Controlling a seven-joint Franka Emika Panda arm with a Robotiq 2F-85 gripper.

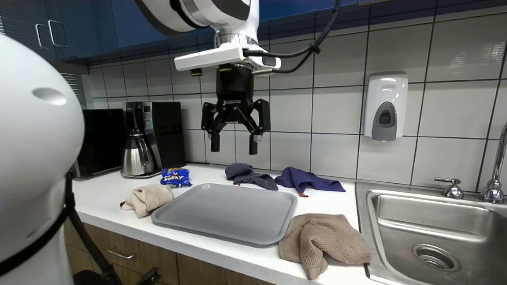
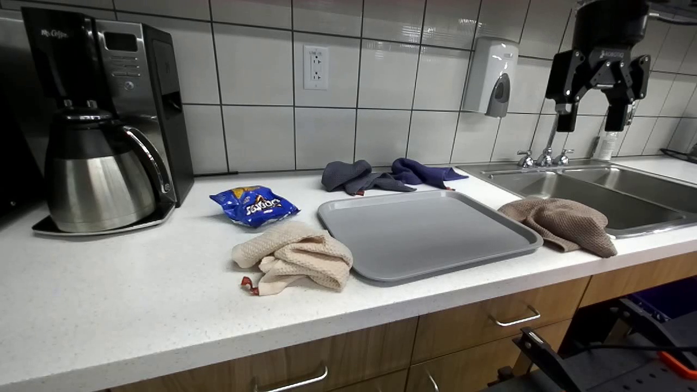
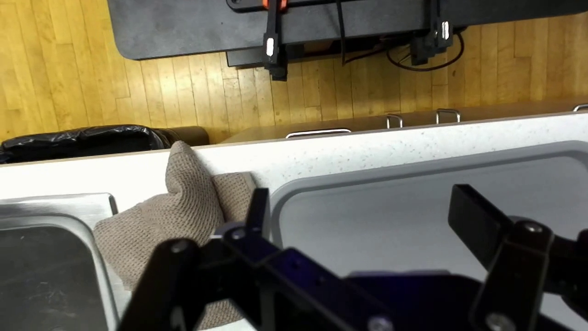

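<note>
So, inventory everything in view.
Counter: one, white, along wall
Sink: one, silver, in counter
Tap: one, silver, behind sink
Tray: one, grey, on counter
Brown cloth: one, brown, between tray and sink
Beige cloth: one, beige, beside tray
Grey cloth: one, dark grey, near wall
Purple cloth: one, purple, near wall
Coffee maker: one, black-silver, on counter
Appliance: one, black, beside coffee maker
Snack bag: one, blue, on counter
Soap dispenser: one, white-grey, on wall
Outlet: one, white, on wall
Drawers: several, brown, under counter
Cupboards: several, blue, above counter
Floor: one, yellowish, below counter
Table: one, black, opposite counter
Arm: one, white, over counter
Tool: one, black, open above counter
</note>
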